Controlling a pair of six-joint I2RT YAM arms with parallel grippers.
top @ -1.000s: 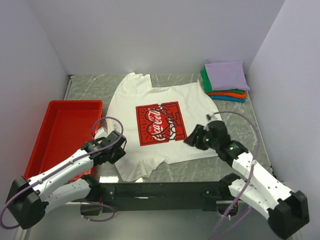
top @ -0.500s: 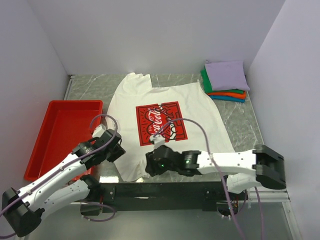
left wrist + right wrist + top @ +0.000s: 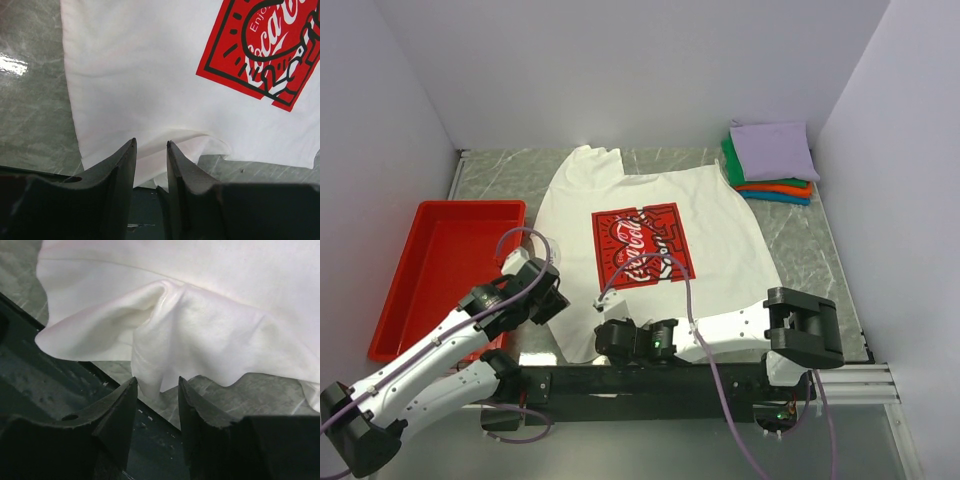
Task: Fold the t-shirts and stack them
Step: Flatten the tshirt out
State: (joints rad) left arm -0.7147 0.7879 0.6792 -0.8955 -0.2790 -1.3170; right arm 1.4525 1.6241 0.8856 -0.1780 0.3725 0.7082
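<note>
White tee (image 3: 650, 200) flat, one of five I count, stack (image 3: 772, 160) of four beyond it; left gripper (image 3: 150, 145), right gripper (image 3: 157, 382) narrowly parted at its near sleeve.

Bright even light; glare on table (image 3: 12, 65); left end effector (image 3: 151, 145) prob. defocused.

White t-shirt (image 3: 720, 235): large, spread open and face up in the middle of the table (image 3: 810, 265), with the neck to the left and the hem to the right.
Print (image 3: 642, 245): a red square with Coca-Cola lettering on the chest, a little turned.
Sleeve (image 3: 150, 325): not flat at the near left corner; it rises in a soft fold, wavy along the edge.
Stack: four folded shirts in the far right corner, just beside the white shirt's far right side.
Order: lavender t-shirt (image 3: 772, 148) on top, then the green t-shirt (image 3: 728, 160), the orange t-shirt (image 3: 775, 187) and the teal t-shirt (image 3: 780, 197) at the bottom.
</note>
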